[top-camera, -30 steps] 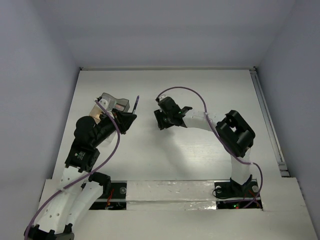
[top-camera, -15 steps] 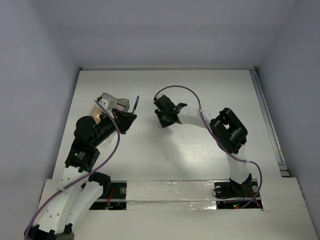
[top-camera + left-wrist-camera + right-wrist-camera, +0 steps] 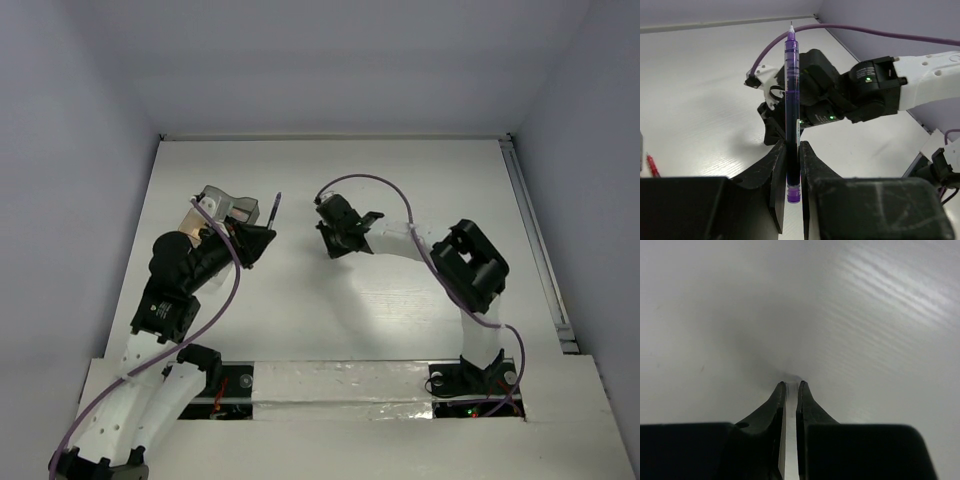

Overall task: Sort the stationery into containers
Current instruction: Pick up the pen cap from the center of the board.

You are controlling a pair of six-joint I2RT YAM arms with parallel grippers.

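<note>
My left gripper [image 3: 266,236] [image 3: 791,150] is shut on a thin purple pen [image 3: 791,85] near its capped end. The pen [image 3: 275,208] sticks up and away, tip outward. Just left of it stands the containers block [image 3: 222,206], clear-grey with a tan part and something pink inside. A red pen tip [image 3: 651,165] shows at the left edge of the left wrist view. My right gripper [image 3: 331,248] [image 3: 791,385] points down at the white table near the centre, its jaws drawn to a thin slit. Only a pale strip shows in the slit; I cannot tell whether it is an object.
The right arm's wrist and purple cable [image 3: 860,95] sit close beyond the held pen. White walls enclose the table [image 3: 420,190] on three sides, with a rail [image 3: 535,240] along the right edge. Other stationery is hidden behind my left arm.
The right gripper's jaws have closed from wide apart to a thin slit, after a small shift left and back. The left gripper and its pen have barely moved.
</note>
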